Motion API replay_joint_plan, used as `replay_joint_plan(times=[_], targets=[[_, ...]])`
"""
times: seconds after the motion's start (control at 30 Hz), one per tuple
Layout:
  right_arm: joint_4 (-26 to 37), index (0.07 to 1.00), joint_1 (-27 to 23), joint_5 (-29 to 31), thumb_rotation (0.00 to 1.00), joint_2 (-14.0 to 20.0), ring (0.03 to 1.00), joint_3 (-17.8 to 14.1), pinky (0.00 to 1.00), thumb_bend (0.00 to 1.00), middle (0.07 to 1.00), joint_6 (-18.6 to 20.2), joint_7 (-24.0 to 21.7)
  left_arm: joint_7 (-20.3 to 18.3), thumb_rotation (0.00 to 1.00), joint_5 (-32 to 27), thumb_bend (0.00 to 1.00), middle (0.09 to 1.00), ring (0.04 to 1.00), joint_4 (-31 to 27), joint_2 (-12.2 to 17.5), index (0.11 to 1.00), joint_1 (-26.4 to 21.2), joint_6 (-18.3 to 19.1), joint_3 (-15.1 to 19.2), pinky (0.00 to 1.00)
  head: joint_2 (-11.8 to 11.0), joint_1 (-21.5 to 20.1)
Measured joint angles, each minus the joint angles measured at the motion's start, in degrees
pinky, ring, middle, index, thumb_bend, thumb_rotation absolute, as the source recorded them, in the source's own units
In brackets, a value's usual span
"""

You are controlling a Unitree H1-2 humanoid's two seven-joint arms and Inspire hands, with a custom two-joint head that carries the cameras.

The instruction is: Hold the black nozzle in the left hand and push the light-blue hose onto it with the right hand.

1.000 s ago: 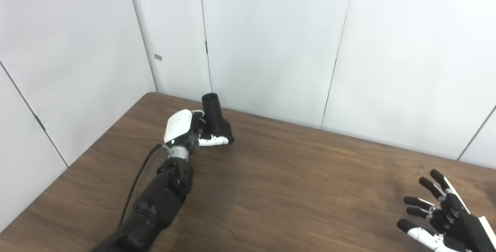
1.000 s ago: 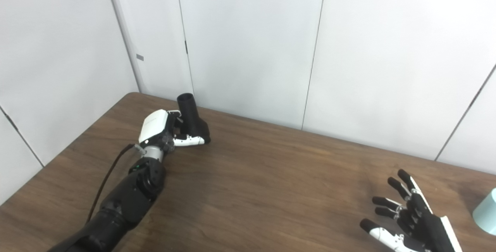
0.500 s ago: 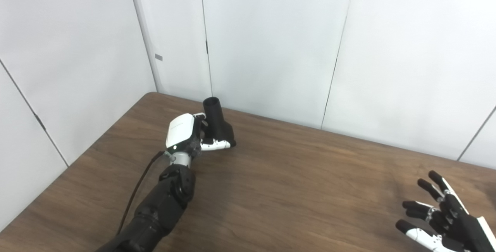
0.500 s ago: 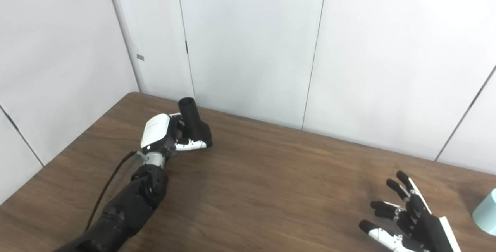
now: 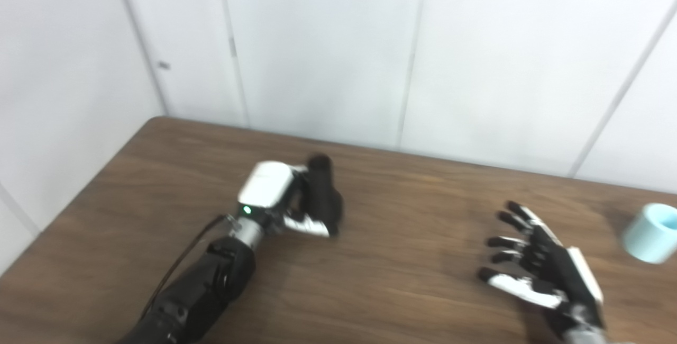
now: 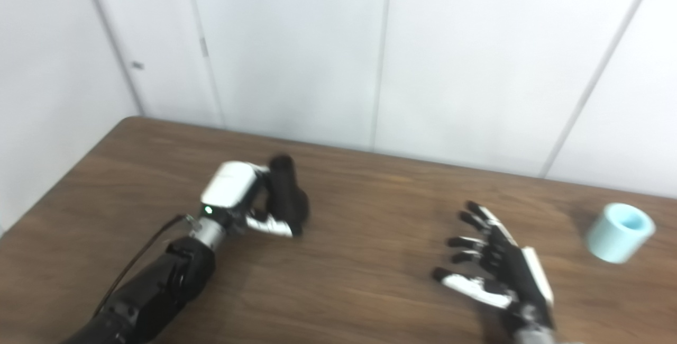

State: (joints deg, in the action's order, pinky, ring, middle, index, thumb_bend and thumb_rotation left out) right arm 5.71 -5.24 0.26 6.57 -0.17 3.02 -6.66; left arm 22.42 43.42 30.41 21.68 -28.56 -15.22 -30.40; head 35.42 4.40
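Observation:
My left hand is shut on the black nozzle at the left middle of the brown table; the nozzle's round neck points up and away. The picture is blurred by motion. The light-blue hose piece, a short wide tube, lies on the table at the far right. My right hand hovers over the table with fingers spread and nothing in it, well to the left of the hose and apart from it.
White wall panels rise directly behind the table's far edge and along its left side. Bare wood lies between the two hands.
The camera has swung to the right, so the hose now shows in both views. My left hand has brought the nozzle a little toward the table's middle. The right hand stays open.

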Motion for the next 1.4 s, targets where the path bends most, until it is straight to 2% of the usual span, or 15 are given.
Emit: replay_joint_plan(times=[0.1,0.3,0.5,0.53,0.7,0.73,0.77,0.83,0.9,0.93,0.97,1.0,1.1,1.23,1.4], targets=[[0.02,0.862,-0.12,-0.03,0.0,-0.74,0.642,-0.06,0.53,0.72,0.846,-0.27,0.21,-0.49,0.0,2.12,0.53,0.461,0.564,0.67,-2.64,0.494,-0.98,-4.56,-1.78,0.74,0.53,-1.93],[0.03,0.867,-0.15,-0.08,0.0,-0.84,0.659,-0.66,0.55,0.72,0.856,-0.26,0.44,-2.14,0.0,3.66,0.53,0.45,0.576,2.05,-5.06,0.496,-2.13,-9.06,-2.74,0.74,1.5,-4.14],[0.06,0.868,-0.2,-1.4,0.0,-1.36,0.647,-0.63,0.56,0.72,0.85,-0.19,0.89,-3.23,0.0,3.04,0.52,0.436,0.576,3.03,-5.94,0.501,-3.19,-10.44,-4.97,0.73,1.94,-5.37],[0.06,0.867,-0.2,-1.54,0.0,-1.35,0.64,-0.66,0.55,0.71,0.855,-0.18,0.97,-3.36,0.0,2.67,0.53,0.437,0.584,3.09,-6.21,0.5,-3.36,-10.45,-5.43,0.74,1.5,-8.33],[0.58,0.859,-0.26,-1.32,0.0,-1.25,0.657,-1.43,0.52,0.73,0.839,0.19,1.03,-4.59,0.0,-0.09,0.53,0.452,0.584,3.42,-6.57,0.494,-4.08,-10.37,-7.29,0.73,1.23,-10.55],[1.62,0.856,-0.27,-1.34,0.01,-1.07,0.66,-1.66,0.53,0.73,0.829,1.22,1.05,-4.74,0.0,-0.55,0.53,0.454,0.585,3.51,-6.58,0.494,-4.27,-10.37,-7.73,0.72,0.97,-14.29],[3.25,0.854,-0.27,-1.48,0.02,-0.64,0.661,-1.76,0.53,0.73,0.826,2.09,1.03,-4.84,0.0,-1.02,0.53,0.455,0.585,3.66,-6.58,0.494,-4.58,-10.38,-8.25,0.71,0.88,-14.85],[7.49,0.845,-0.88,-2.12,0.05,1.11,0.667,-2.02,0.54,0.76,0.816,3.98,0.8,-4.84,0.0,-1.72,0.53,0.447,0.577,3.82,-6.49,0.496,-4.85,-10.38,-9.03,0.69,-0.34,-20.11],[11.49,0.821,-2.58,-4.47,0.14,4.27,0.662,-2.42,0.51,0.81,0.805,6.34,0.41,-4.83,0.0,-2.48,0.53,0.45,0.582,3.82,-6.22,0.495,-4.98,-10.38,-9.58,0.7,-1.66,-24.32],[12.74,0.809,-3.52,-5.84,0.16,6.63,0.665,-2.79,0.5,0.82,0.802,7.17,0.08,-4.8,0.0,-2.68,0.53,0.452,0.588,3.81,-6.12,0.494,-5.04,-10.38,-9.83,0.7,-2.71,-27.83],[13.93,0.798,-4.59,-7.2,0.16,9.13,0.666,-3.43,0.5,0.83,0.797,8.29,-0.18,-4.79,0.0,-2.88,0.53,0.453,0.593,3.75,-5.98,0.494,-5.07,-10.38,-10.06,0.7,-2.72,-27.87],[14.89,0.781,-5.72,-8.47,0.13,11.24,0.653,-4.15,0.49,0.82,0.778,9.24,-0.29,-4.76,0.0,-3.16,0.53,0.446,0.592,3.61,-5.75,0.498,-5.06,-10.38,-10.3,0.7,-4.12,-31.0],[19.57,0.779,-9.46,-14.94,0.09,16.78,0.674,-5.24,0.51,0.8,0.779,14.65,-0.43,-4.08,0.0,-4.85,0.53,0.45,0.59,2.65,-4.29,0.498,-4.85,-10.39,-11.65,0.71,-5.53,-33.92],[23.79,0.778,-14.26,-17.9,0.05,20.2,0.727,-6.73,0.58,0.79,0.777,21.43,-1.86,-3.09,0.0,-5.76,0.53,0.45,0.596,2.6,-3.35,0.499,-5.16,-10.39,-13.43,0.72,-6.68,-36.48],[19.97,0.789,-18.29,-20.24,0.14,24.78,0.798,-9.67,0.67,0.83,0.825,23.63,-2.92,-2.89,0.0,-7.7,0.53,0.444,0.581,2.58,-2.81,0.497,-5.85,-10.39,-15.27,0.71,-7.38,-38.68]])
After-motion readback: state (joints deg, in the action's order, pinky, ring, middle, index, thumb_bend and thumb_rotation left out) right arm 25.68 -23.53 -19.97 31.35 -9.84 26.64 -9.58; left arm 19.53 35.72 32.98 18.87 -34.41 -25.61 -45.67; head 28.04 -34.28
